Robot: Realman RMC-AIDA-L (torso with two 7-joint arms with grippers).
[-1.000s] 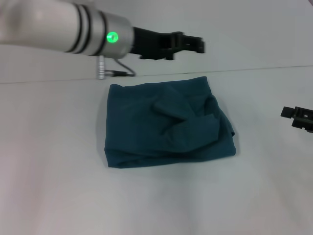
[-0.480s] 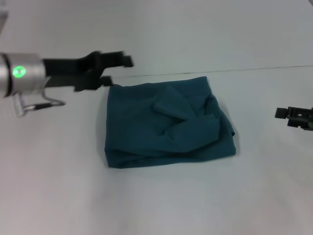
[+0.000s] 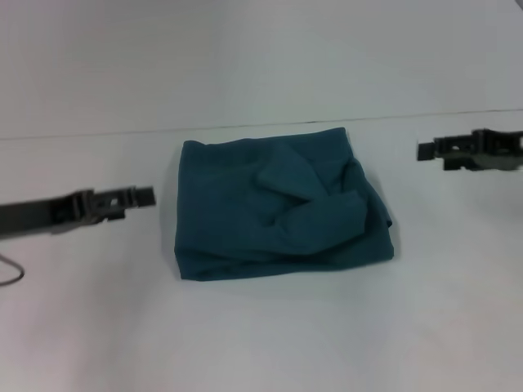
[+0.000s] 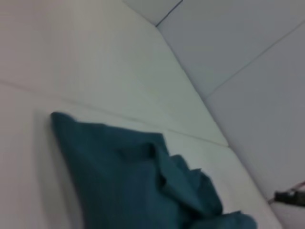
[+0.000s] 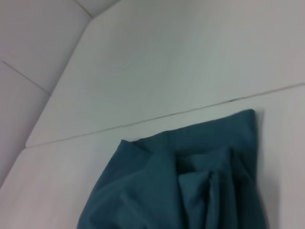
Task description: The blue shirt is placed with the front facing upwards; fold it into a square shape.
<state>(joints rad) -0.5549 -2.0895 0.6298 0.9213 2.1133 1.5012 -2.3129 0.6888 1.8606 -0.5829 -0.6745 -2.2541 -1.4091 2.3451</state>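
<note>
shirt (image 3: pixel 278 208) between both fingers, untouched

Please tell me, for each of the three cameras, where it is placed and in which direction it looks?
Head view: on the robot's head, looking forward and down at the blue shirt on the table; shows the left pincer and right pincer, either side of the shirt.
Left wrist view: on the left wrist, facing the shirt; the right pincer shows far off.
Right wrist view: on the right wrist, facing the shirt; no arm shows.
All share the shirt.
</note>
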